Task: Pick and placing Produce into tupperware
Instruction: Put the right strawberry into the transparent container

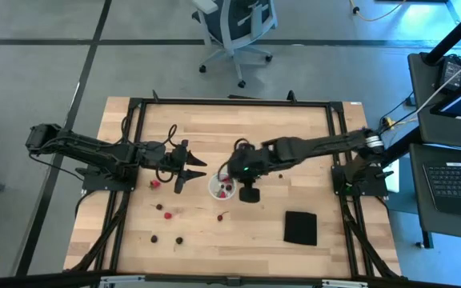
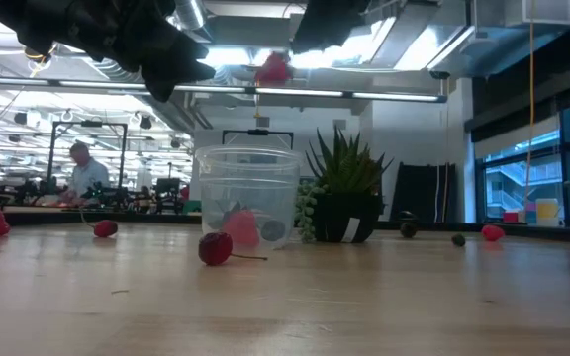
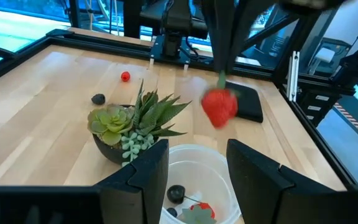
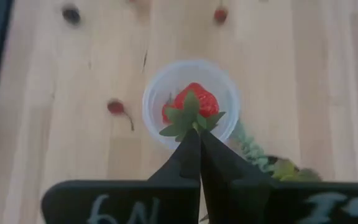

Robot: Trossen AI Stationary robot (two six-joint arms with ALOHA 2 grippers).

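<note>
A red strawberry (image 4: 195,101) with a green leaf cap hangs from my shut right gripper (image 4: 192,132) straight above the tupperware (image 4: 156,82), a small round translucent cup standing on its base (image 2: 245,198). A dark berry (image 3: 176,193) and red pieces lie inside it. My left gripper (image 3: 197,158) is open and holds nothing. It hovers just left of the cup (image 1: 217,188), fingers pointing at it. Several red and dark pieces lie loose on the table, among them a cherry (image 2: 215,248) and a strawberry (image 1: 156,183). My right gripper pinches the strawberry's green leaf cap (image 4: 191,119) between its two fingertips (image 3: 221,59), coming from above and pointing down. The berry (image 3: 219,107) hangs below the fingers, lifted clear over the cup's opening.
A green succulent in a dark pot (image 3: 132,124) stands right beside the cup, on its right side. A flat black square (image 1: 300,227) lies toward the near right. More berries (image 2: 492,233) sit behind the plant. A black frame (image 1: 230,102) rims the table.
</note>
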